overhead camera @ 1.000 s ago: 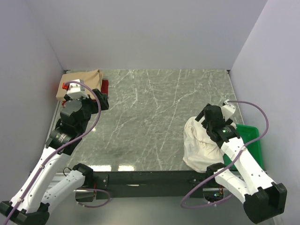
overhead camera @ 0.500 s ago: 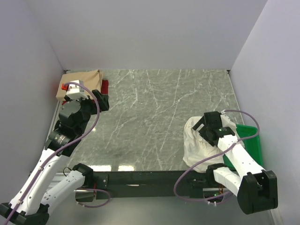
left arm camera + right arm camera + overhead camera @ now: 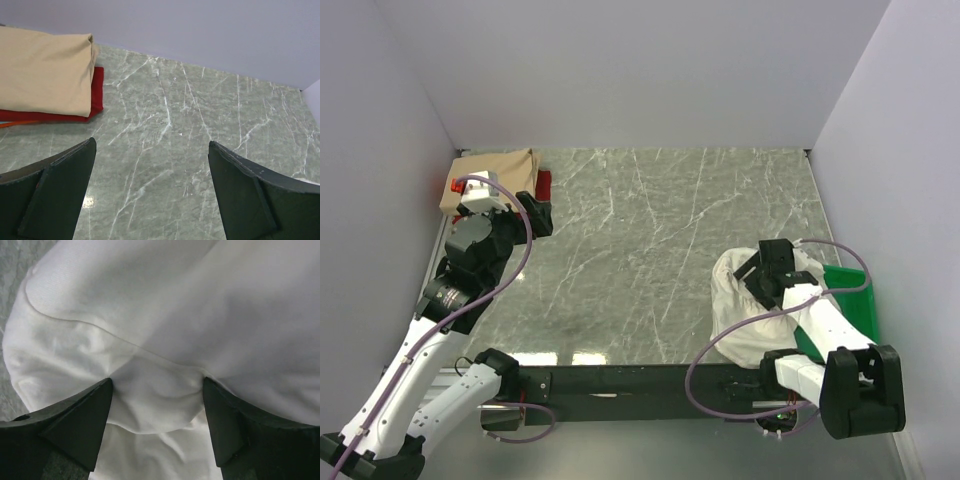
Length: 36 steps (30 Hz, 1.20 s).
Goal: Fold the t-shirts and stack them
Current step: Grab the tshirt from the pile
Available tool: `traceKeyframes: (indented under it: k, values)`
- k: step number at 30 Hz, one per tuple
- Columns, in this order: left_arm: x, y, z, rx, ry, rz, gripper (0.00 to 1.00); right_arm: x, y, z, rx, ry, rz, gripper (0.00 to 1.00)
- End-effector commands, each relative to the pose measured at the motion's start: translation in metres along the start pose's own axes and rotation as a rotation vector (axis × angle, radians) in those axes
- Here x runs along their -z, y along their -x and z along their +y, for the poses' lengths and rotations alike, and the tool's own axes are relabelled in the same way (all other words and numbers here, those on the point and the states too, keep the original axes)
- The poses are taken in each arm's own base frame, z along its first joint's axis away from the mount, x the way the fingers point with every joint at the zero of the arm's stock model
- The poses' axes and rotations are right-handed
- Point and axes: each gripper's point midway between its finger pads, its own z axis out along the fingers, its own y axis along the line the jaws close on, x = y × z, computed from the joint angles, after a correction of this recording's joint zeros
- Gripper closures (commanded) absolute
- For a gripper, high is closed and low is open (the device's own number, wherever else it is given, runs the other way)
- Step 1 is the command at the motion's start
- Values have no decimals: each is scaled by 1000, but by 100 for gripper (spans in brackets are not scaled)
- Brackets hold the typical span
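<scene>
A crumpled cream t-shirt (image 3: pixel 732 305) lies in a heap at the table's front right, partly over the tray. My right gripper (image 3: pixel 758 276) points down into it, open, its fingertips (image 3: pixel 95 405) pressed into the cloth with a bulge of cream fabric (image 3: pixel 150 300) between them; the gripper (image 3: pixel 157 384) has not shut on it. At the back left corner a folded tan t-shirt (image 3: pixel 500 168) (image 3: pixel 45 70) rests on a folded red t-shirt (image 3: pixel 544 182) (image 3: pixel 97 82). My left gripper (image 3: pixel 538 212) (image 3: pixel 151 145) hovers open over bare marble just in front of that stack, holding nothing.
A green plastic tray (image 3: pixel 858 300) sits at the right edge, partly under the cream shirt. The grey marble table (image 3: pixel 640 250) is walled at the back and both sides. The right arm's cable loops over the table's front edge.
My right arm has drawn back and tipped its wrist down onto the cream shirt, so the open fingers now sit in the cloth. The left arm has hardly moved.
</scene>
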Motion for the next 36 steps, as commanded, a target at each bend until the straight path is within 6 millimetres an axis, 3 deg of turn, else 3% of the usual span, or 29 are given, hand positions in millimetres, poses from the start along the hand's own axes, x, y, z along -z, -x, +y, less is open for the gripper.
traceKeyframes:
  k: [1,7,8,10,14,20,23,27,28,30,33,35,36]
  values:
    - [1,8,-4,16,-22,-29,1,-4,-7,3,-29,39,34,22]
    - [2,8,-5,18,-29,-31,0,7,6,-4,-51,36,-37,64]
    - [2,9,-5,19,-29,-30,0,12,13,-4,-59,41,-72,77]
    - [2,8,-5,18,-31,-30,1,21,21,-4,-64,47,-115,80]
    - [2,8,-6,17,-32,-28,0,42,40,-2,-80,60,-196,100]
    - [2,8,-5,18,-31,-30,1,82,75,14,-86,134,-328,100]
    - [2,9,-6,18,-34,-30,0,112,101,23,-101,180,-432,100]
    - [1,7,-8,11,-43,-20,1,169,136,44,-144,367,-621,100]
    - [-1,6,-9,11,-43,-14,1,195,148,53,-170,464,-701,100]
    - [-2,3,-8,6,-40,-4,1,224,160,65,-195,582,-778,100]
    - [-2,4,-8,8,-39,-5,1,263,167,84,-171,736,-837,100]
    - [-3,2,-9,6,-45,-1,0,274,169,99,-108,786,-836,100]
    - [-2,2,-9,6,-46,-2,1,295,169,112,-65,862,-843,100]
